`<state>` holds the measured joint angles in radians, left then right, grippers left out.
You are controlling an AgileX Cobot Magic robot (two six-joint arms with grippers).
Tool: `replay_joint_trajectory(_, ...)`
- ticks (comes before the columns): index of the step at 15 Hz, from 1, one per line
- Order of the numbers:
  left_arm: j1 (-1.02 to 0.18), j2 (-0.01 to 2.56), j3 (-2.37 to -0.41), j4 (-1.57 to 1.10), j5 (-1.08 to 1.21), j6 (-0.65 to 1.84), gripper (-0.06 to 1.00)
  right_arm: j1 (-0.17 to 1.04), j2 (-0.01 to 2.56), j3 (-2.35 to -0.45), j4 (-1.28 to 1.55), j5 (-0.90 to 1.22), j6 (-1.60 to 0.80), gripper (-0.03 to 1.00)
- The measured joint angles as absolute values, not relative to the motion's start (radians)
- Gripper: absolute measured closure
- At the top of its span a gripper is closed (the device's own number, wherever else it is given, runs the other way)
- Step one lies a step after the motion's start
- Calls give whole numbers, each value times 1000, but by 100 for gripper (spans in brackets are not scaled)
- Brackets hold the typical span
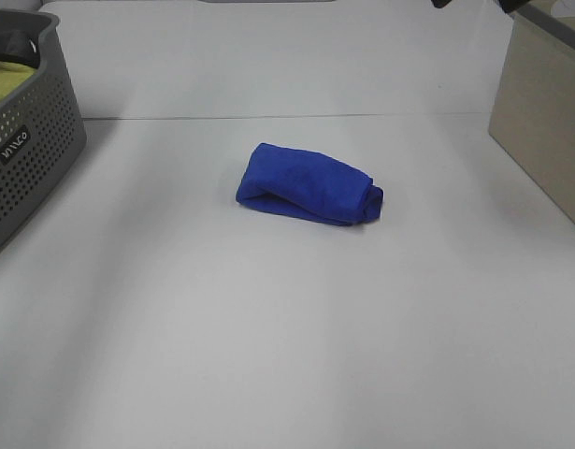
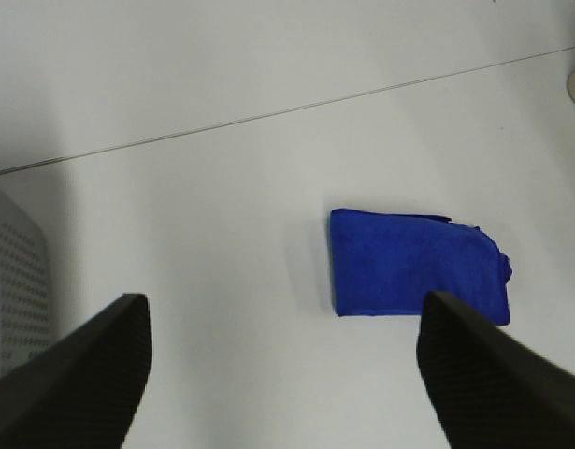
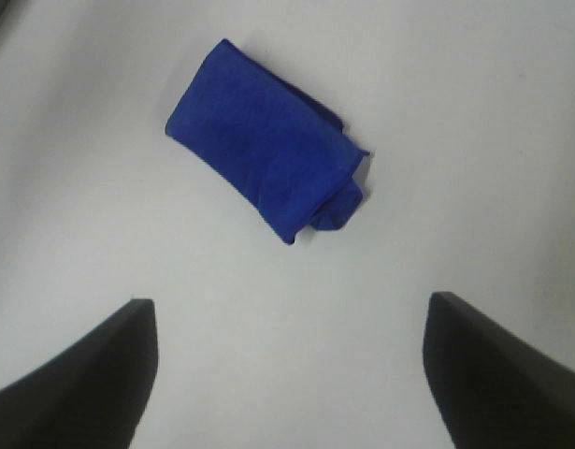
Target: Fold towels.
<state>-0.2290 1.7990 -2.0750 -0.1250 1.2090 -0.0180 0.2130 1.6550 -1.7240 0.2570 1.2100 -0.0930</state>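
Observation:
The royal-blue towel lies folded into a small bundle on the white table, near the middle. It also shows in the left wrist view and in the right wrist view. My left gripper is open and empty, held above the table away from the towel. My right gripper is open and empty too, well above the towel. Only the fingertips of one gripper show at the top edge of the exterior high view. No white tag is visible.
A grey perforated basket stands at the far left with a yellow-green cloth inside. A beige box stands at the far right. A seam runs across the table behind the towel.

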Motion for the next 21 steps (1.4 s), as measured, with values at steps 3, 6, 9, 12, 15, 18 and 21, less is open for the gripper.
replay_joint_trajectory(3, -234, 1540, -1739, -73, 1209, -60, 20, 225, 1439, -1471, 240, 1212, -93, 21)
replay_joint_trajectory(6, -234, 1194, -1282, -68, 1187, -69, 20, 225, 1175, -1137, 222, 1214, -92, 21)
replay_joint_trajectory(9, -234, 906, -954, -68, 1169, -69, 20, 225, 958, -878, 205, 1215, -92, 21)
replay_joint_trajectory(12, -234, 662, -757, -68, 1170, -69, 20, 225, 770, -709, 164, 1216, -99, 21)
replay_joint_trajectory(15, -234, 386, -611, -68, 1163, -24, 20, 225, 528, -568, 132, 1215, -140, 21)
replay_joint_trajectory(18, -234, 230, -530, -72, 1110, 61, 20, 225, 342, -486, 131, 1114, -175, 21)
replay_joint_trajectory(21, -234, 205, -522, -82, 1095, 89, 20, 225, 294, -472, 130, 1102, -205, 21)
